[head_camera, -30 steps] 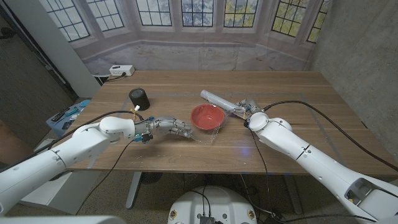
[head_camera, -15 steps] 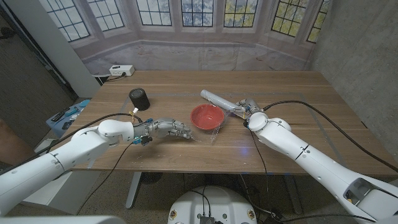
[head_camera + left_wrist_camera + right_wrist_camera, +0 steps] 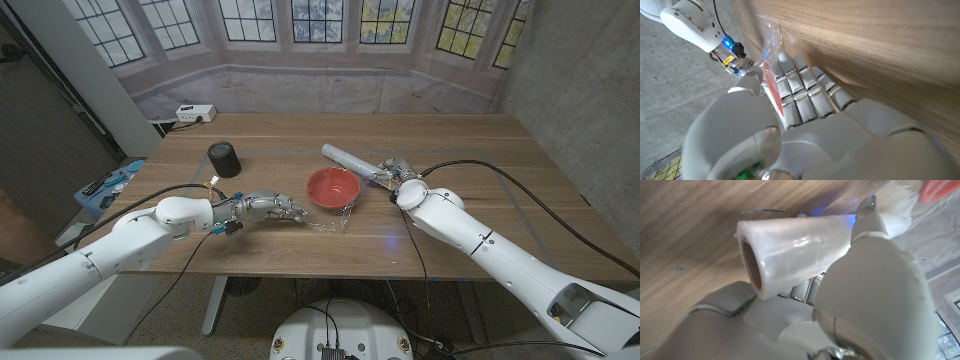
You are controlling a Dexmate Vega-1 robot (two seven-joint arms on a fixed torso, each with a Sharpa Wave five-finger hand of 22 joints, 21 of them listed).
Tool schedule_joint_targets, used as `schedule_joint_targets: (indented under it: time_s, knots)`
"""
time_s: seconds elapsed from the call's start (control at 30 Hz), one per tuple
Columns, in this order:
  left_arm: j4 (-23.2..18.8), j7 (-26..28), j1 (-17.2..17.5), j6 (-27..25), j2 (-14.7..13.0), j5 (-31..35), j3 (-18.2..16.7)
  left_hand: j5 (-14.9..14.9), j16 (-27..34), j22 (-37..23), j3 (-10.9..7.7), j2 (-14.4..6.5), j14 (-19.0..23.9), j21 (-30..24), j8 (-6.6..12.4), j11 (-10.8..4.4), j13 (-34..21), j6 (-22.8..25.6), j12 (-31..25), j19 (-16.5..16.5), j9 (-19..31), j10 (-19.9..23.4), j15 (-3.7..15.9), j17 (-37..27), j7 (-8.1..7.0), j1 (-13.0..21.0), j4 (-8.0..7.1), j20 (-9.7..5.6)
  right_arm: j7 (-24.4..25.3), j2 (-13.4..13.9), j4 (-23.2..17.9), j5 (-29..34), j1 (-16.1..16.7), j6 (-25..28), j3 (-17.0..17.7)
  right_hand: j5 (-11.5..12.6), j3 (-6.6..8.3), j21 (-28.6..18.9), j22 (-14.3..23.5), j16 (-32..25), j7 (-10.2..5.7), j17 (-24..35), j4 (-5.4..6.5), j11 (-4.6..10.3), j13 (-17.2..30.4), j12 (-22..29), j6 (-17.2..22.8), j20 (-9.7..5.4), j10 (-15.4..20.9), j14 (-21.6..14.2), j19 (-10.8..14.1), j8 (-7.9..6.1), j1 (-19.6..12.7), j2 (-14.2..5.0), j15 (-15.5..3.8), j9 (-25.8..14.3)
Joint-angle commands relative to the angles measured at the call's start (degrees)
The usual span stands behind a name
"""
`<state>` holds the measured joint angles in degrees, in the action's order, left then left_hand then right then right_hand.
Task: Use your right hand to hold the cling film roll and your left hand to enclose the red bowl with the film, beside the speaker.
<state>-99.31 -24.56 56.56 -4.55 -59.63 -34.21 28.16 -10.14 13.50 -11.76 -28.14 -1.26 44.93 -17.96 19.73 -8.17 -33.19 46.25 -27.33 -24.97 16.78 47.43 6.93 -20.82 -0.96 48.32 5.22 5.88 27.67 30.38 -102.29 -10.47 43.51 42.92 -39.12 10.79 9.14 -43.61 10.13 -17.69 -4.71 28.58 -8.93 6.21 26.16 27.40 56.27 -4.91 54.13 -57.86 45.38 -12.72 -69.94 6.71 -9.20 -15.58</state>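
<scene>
The red bowl (image 3: 333, 187) stands mid-table, right of the black speaker (image 3: 224, 158). My right hand (image 3: 397, 176) grips the cling film roll (image 3: 349, 159) just behind and right of the bowl; the roll (image 3: 790, 250) lies across that hand's palm (image 3: 860, 295). A clear sheet of film (image 3: 338, 212) runs from the roll over the bowl toward the near edge. My left hand (image 3: 268, 208) reaches in from the left, its fingertips (image 3: 301, 214) at the sheet's crumpled near corner. Film (image 3: 771, 39) bunches at those fingers (image 3: 799, 85), with the bowl's red (image 3: 771, 91) beside them.
A white power strip (image 3: 195, 113) lies at the far left corner of the table (image 3: 470, 150). A blue item (image 3: 110, 185) sits off the table's left side. Cables trail from both arms across the wood. My right arm (image 3: 690, 20) appears in the left wrist view.
My left hand has drawn slightly toward the near edge, and the film's near corner has stretched and crumpled after it. The right hand and roll have hardly moved.
</scene>
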Motion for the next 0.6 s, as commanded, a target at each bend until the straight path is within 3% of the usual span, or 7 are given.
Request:
schedule_joint_targets:
  time_s: [0.03, 0.17, 0.23, 0.27, 0.33, 0.6]
  knots:
    - [1.2, 1.4, 1.4, 0.4, -0.8, 0.1, -0.7, 0.3, -2.4, -0.1, 0.44, -7.5, -5.5, 0.3, -2.84, 2.28, 2.2, -5.2, 5.5, 1.4, -0.8, -7.7, -2.77, 2.0, -1.24, 6.5, -0.04, 0.77, 0.5, -0.2, -0.7, 0.6, -0.1, 0.4, -0.2, -0.1, -0.11, -0.3, 0.0, 0.2, -2.46, 0.2, 0.08, 0.92, 0.2, 0.1, 2.4, -4.99, 1.3, -0.1, -0.4, -0.29, -11.7, -12.15, -4.59, -0.3]
    - [1.6, 1.2, 1.4, 1.1, -0.6, 0.4, -0.6, 0.2, -3.4, 0.0, 1.59, -6.2, -12.7, 0.6, -6.62, 5.49, 4.9, -11.6, 12.3, 2.7, -2.1, -18.0, -4.96, 4.7, -1.68, 4.8, 0.68, 1.29, 0.7, -0.3, -1.0, 0.9, -0.1, 0.4, -0.1, -0.1, -0.12, -0.4, 0.0, 0.2, -2.41, 0.2, 0.1, 1.11, 0.2, 0.1, 2.3, -4.96, 1.1, 0.0, -0.4, -0.26, -11.7, -12.15, -4.59, -0.3]
    - [1.7, 1.5, 1.6, 1.5, -0.5, 0.6, -0.7, 0.1, -4.0, 0.2, 2.88, -5.3, -20.9, 1.3, -8.98, 7.08, 6.7, -17.1, 15.8, 4.3, -3.0, -24.4, -8.15, 6.5, -2.0, 4.1, 1.51, 1.44, 0.8, -0.3, -1.2, 1.0, -0.1, 0.5, -0.1, -0.1, -0.13, -0.4, 0.0, 0.3, -2.43, 0.2, 0.11, 1.12, 0.2, 0.0, 2.3, -4.93, 1.1, 0.0, -0.4, -0.26, -11.7, -12.16, -4.59, -0.3]
    - [1.6, 1.7, 1.7, 1.6, -0.5, 0.7, -0.7, 0.1, -3.8, 0.3, 3.43, -5.0, -22.7, 1.6, -9.21, 8.11, 7.3, -18.2, 16.5, 4.8, -3.3, -26.3, -8.84, 7.0, -1.97, 4.0, 1.83, 1.42, 0.8, -0.2, -1.2, 1.0, -0.1, 0.4, -0.1, -0.1, -0.13, -0.4, 0.0, 0.3, -2.43, 0.2, 0.11, 0.93, 0.1, 0.0, 2.4, -4.96, 1.1, 0.0, -0.4, -0.27, -11.7, -12.15, -4.6, -0.3]
    - [1.6, 2.2, 2.0, 1.8, -0.6, 0.8, -0.9, 0.1, -3.7, 0.4, 4.08, -5.0, -25.0, 1.9, -9.86, 8.38, 8.1, -21.4, 16.9, 5.2, -3.7, -28.3, -9.44, 7.8, -1.57, 4.1, 2.21, 1.49, 0.8, -0.2, -1.3, 1.2, -0.1, 0.3, -0.1, -0.1, -0.13, -0.4, 0.0, 0.3, -2.46, 0.2, 0.12, 0.88, 0.1, 0.0, 2.4, -4.95, 1.2, 0.0, -0.4, -0.26, -11.7, -12.15, -4.6, -0.3]
    - [1.1, 3.2, 2.5, 2.0, -0.9, 1.4, -1.2, 0.0, -3.7, 0.5, 4.85, -5.1, -27.9, 2.2, -9.54, 9.43, 9.1, -22.5, 17.1, 5.8, -4.1, -30.7, -10.17, 8.7, -1.56, 4.2, 2.54, 1.2, 0.6, 0.0, -1.8, 1.7, -0.4, 0.2, -0.1, -0.1, -0.13, -0.5, 0.0, 0.3, -2.43, 0.3, 0.12, 1.0, 0.1, 0.0, 2.5, -4.94, 1.4, 0.0, -0.4, -0.3, -11.6, -12.16, -4.6, -0.3]
